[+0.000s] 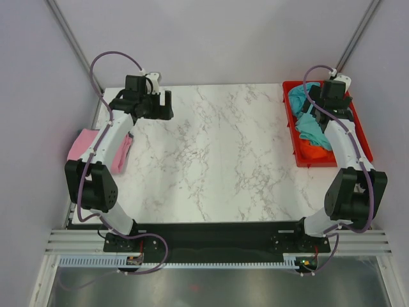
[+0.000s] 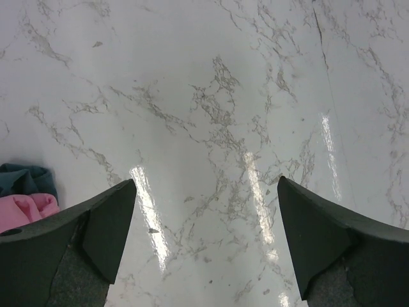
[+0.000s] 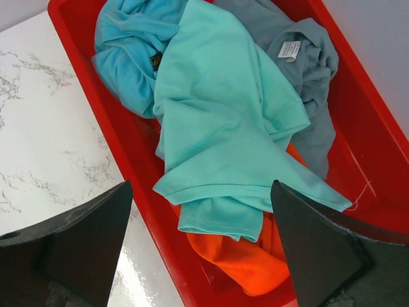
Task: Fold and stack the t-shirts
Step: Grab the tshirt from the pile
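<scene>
My right gripper (image 3: pixel 201 185) holds its jaws wide apart, empty, above the crumpled teal-green cotton t-shirt (image 3: pixel 223 128) mid-frame in the red plastic tray (image 3: pixel 374 160); my left gripper (image 2: pixel 206 181) gapes equally wide, empty.

Bright, sharp; glare streaks on marble table (image 2: pixel 255 192).

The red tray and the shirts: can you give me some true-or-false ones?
1. The teal-green shirt lies on top of the orange shirt in the red tray. True.
2. The right claw is holding a shirt. False: it is open above the tray and holds nothing.
3. The pink shirt is in the tray. False: it lies at the left edge of the table.
4. The left claw is open over bare marble. True.
</scene>
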`<state>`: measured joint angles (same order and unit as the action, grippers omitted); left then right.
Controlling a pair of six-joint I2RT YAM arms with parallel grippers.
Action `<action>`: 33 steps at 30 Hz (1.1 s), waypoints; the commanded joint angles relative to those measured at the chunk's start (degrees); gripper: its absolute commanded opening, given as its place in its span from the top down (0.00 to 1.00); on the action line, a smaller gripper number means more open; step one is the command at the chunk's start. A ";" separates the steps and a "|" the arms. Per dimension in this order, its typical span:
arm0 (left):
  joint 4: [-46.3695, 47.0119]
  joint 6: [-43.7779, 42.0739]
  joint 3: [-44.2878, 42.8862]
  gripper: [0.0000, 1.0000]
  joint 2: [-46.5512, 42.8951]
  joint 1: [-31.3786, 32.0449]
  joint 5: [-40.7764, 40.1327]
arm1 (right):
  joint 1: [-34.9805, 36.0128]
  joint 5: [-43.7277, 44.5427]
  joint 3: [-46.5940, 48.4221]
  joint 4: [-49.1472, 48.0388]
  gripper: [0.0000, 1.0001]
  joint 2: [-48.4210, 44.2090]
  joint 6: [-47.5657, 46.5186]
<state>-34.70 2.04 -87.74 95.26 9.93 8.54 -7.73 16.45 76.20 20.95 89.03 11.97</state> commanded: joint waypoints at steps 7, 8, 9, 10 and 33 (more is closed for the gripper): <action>3.41 5.07 3.80 0.01 -3.68 0.00 3.67 | -0.45 0.18 1.22 -0.82 0.02 -0.01 -2.28; 3.41 4.90 4.07 0.01 -3.59 0.00 4.73 | -0.45 -0.62 1.40 -0.82 0.02 0.17 -3.43; 3.41 4.90 4.42 0.01 -3.51 0.00 5.69 | -0.45 -1.76 1.66 -0.82 0.02 0.26 -4.75; 3.41 4.99 4.60 0.01 -3.51 0.00 7.79 | -0.36 -3.68 1.84 -0.74 0.02 0.87 -7.02; 3.76 4.20 4.60 0.02 -2.01 0.00 10.89 | -1.06 1.22 12.92 -1.53 0.34 21.88 -15.48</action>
<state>-32.58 5.15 -82.11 94.02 9.93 18.61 -8.54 16.49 85.82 21.34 110.13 -2.42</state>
